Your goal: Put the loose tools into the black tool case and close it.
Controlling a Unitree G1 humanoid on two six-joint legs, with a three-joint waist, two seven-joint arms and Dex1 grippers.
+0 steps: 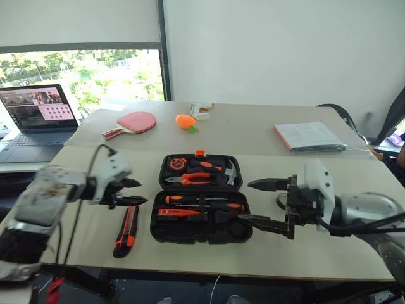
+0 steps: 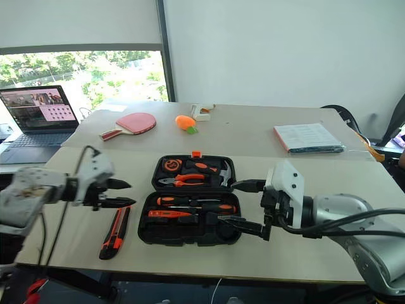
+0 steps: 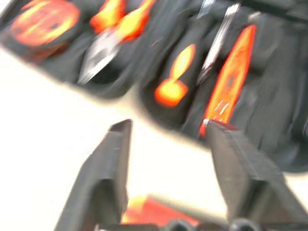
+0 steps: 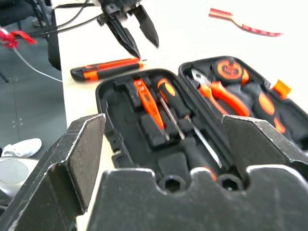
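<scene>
We count one black tool case (image 1: 201,235), lid open. In it: two black-and-orange screwdrivers (image 1: 204,201), one slim orange screwdriver (image 1: 180,213), one pair of orange-handled pliers (image 1: 190,180), one hammer (image 1: 230,172), one tape measure (image 1: 175,164). That makes six tools seated; we can't make out a tape roll.

Loose on the worktop (image 1: 329,247): one utility knife (image 1: 126,230).

Behind the case: one red ping-pong paddle (image 1: 131,123), one small orange object (image 1: 186,121), one stack of papers (image 1: 310,137). One laptop (image 1: 35,122) off to the left.

Two claws in view, left claw (image 1: 135,192) and right claw (image 1: 262,202), two black fingers each.
</scene>
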